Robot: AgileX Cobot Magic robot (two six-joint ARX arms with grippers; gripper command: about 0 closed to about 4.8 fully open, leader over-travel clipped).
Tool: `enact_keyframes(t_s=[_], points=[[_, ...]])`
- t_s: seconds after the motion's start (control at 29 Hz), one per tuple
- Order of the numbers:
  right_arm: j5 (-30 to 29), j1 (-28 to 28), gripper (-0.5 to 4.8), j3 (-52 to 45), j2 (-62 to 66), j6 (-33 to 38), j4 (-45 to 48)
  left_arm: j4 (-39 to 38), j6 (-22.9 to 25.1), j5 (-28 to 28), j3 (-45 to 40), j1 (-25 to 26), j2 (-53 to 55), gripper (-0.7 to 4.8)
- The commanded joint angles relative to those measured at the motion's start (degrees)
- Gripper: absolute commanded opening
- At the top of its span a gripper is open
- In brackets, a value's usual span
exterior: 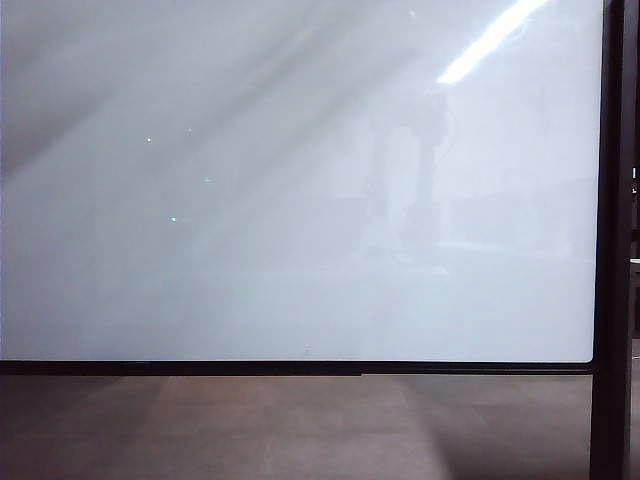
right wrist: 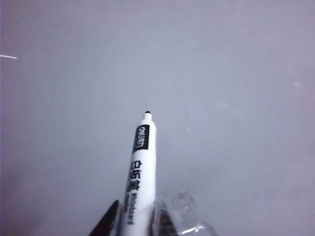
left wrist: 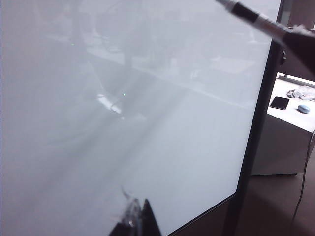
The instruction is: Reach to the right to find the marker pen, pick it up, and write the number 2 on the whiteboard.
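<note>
The whiteboard [exterior: 300, 200] fills the exterior view, glossy white with a thin black frame; neither gripper shows there. In the right wrist view my right gripper [right wrist: 135, 222] is shut on the marker pen [right wrist: 140, 167], a white barrel with black lettering. Its dark tip points at the whiteboard [right wrist: 236, 73]; I cannot tell whether it touches. The left wrist view shows the marker pen [left wrist: 256, 17] and right gripper [left wrist: 291, 35] before the whiteboard [left wrist: 147, 123], near its right frame. My left gripper [left wrist: 139, 216] faces the board lower down, shut and empty. The number 2 is out of view.
A dark upright post [exterior: 612, 240] bounds the board on the right. Beyond it in the left wrist view stands a white table [left wrist: 280, 142] with a black phone [left wrist: 279, 103], a small blue object [left wrist: 303, 108] and a crumpled cloth [left wrist: 301, 92]. Brown floor [exterior: 300, 430] lies below the board.
</note>
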Motion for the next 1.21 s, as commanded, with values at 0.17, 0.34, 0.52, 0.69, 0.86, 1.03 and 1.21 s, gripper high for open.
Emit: enact_keyframes(t_s=[0.17,0.34,0.52,0.69,0.86,1.03,1.21], points=[[1.31,0.94,0.48,5.66,4.28,-1.4,-1.29,0.31,0.17,0.22,0.15,0.07,-0.17,-0.05],[1.38,0.96,0.39,11.37,8.24,-1.57,-7.37,0.31,0.11,0.22,0.15,0.07,-0.17,-0.05],[1.22,0.96,0.4,12.22,11.28,-1.92,-5.51,0.33,0.11,0.22,0.15,0.07,-0.17,-0.05],[1.36,0.96,0.4,12.22,13.0,-1.92,-5.33,0.33,0.04,0.24,0.15,0.07,-0.17,-0.05],[3.67,1.01,0.4,12.22,13.84,-1.9,-4.07,0.31,0.04,0.31,0.15,0.07,-0.17,-0.05],[4.13,1.29,0.4,12.22,14.62,-1.95,-3.28,0.26,0.04,0.31,0.15,0.07,-0.17,-0.05],[4.0,1.29,0.4,12.22,14.97,-1.95,-2.93,-0.33,0.04,0.31,0.15,0.07,-0.17,-0.05]])
